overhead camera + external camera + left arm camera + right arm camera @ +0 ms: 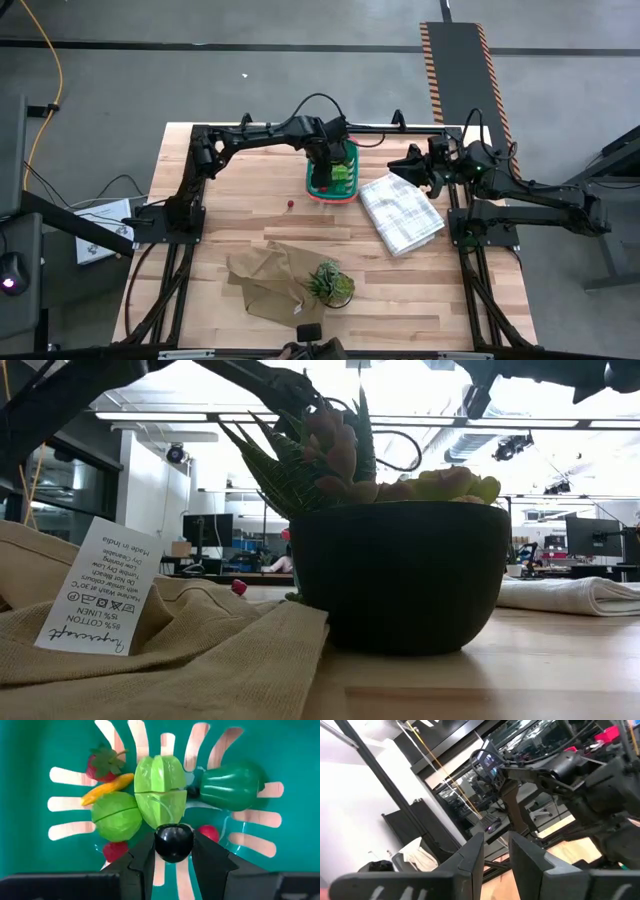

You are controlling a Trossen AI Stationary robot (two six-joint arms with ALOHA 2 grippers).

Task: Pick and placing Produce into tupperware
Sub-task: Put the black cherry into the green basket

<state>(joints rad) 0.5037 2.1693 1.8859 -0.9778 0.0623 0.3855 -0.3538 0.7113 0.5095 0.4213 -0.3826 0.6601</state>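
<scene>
The teal slotted tupperware (322,184) stands at the table's far middle. My left gripper (337,160) hangs over it, pointing down, shut on a small dark ball (173,841). In the left wrist view, produce lies on the basket floor (30,755): two light green lumps (160,790) (116,816), a dark green piece (232,785), a yellow piece (106,789), a strawberry (102,765) and red balls (116,851) (210,832). One tiny red ball (289,203) rests on the table in front of the basket. My right gripper (496,851) waits raised at the far right, open and holding nothing. My left gripper pinches the dark ball by its two opposite sides (158,844) between its two fingers (142,862). The fingers come from above, pointing down into the basket. The ball sits over the produce on the basket floor; whether it touches any piece, I cannot tell.
A white checked folded cloth (400,212) lies right of the basket. A crumpled tan cloth (268,280) with a label (98,600) and a spiky potted plant (330,283) sit near the table's near edge. Bare wood lies between them and the basket.
</scene>
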